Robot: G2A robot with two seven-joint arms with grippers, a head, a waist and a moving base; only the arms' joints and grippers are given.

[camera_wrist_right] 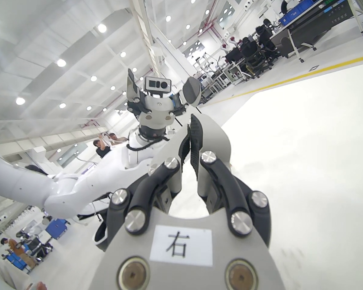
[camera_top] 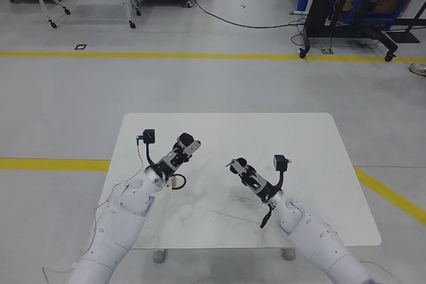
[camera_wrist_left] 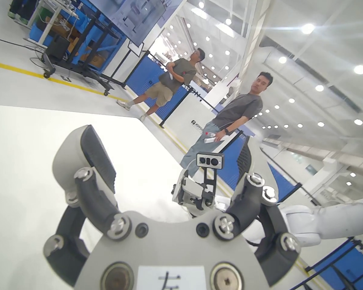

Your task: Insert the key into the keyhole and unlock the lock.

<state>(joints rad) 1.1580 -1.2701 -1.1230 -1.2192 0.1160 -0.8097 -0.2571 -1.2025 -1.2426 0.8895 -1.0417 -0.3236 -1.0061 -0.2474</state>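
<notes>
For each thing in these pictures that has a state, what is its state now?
left gripper: open, fingers wide apart, nothing between them, over the table.
right gripper: shut, pads together, a thin key held between them.
dark ring: a loop of cable hanging from the left wrist.

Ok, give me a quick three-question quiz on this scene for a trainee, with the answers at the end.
1. True or false: the left hand is shut on a key.
2. The right hand is: A) wide open, B) shut, C) clamped on the other arm.
3. Fill in the blank: both arms are over a ____ table.

Key: 1 false, since its fingers are spread wide with nothing between them. 2 B. 3 white.
</notes>
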